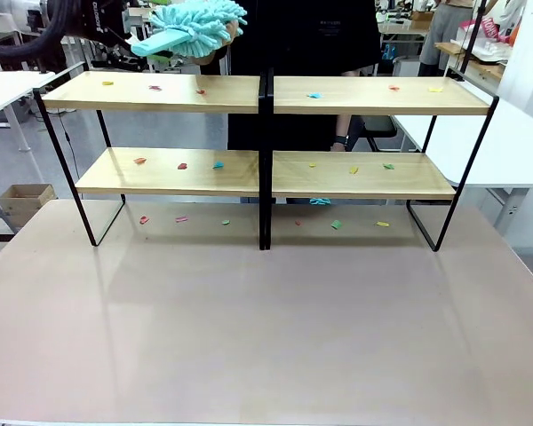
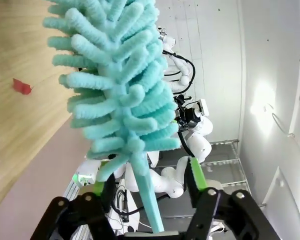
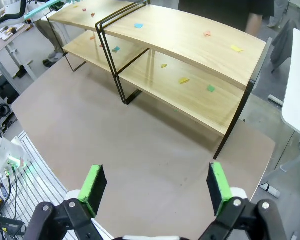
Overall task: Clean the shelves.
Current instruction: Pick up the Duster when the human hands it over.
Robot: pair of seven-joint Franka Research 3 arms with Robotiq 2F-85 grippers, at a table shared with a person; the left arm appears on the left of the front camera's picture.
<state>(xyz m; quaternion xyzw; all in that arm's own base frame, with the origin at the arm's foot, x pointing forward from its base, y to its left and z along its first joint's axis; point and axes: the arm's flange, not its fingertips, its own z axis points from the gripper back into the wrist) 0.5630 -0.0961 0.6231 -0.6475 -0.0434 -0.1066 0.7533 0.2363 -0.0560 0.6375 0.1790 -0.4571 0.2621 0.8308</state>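
Left tool [image 2: 146,181] straddles the duster [image 2: 115,85] handle, pads not yet touching; right tool [image 3: 155,182] is spread and empty. A weak pinch could drop it onto the shelves [image 1: 355,96] beneath.

Honestly, nothing was readable here. The left arm [image 1: 99,16] had white lettering on its black casing and the person's dark shirt [image 1: 324,53] had faint print, both too blurry.

The shelves [image 1: 355,96], light-wood boards on black frame, stand upright, dotted with coloured scraps [image 1: 182,165]
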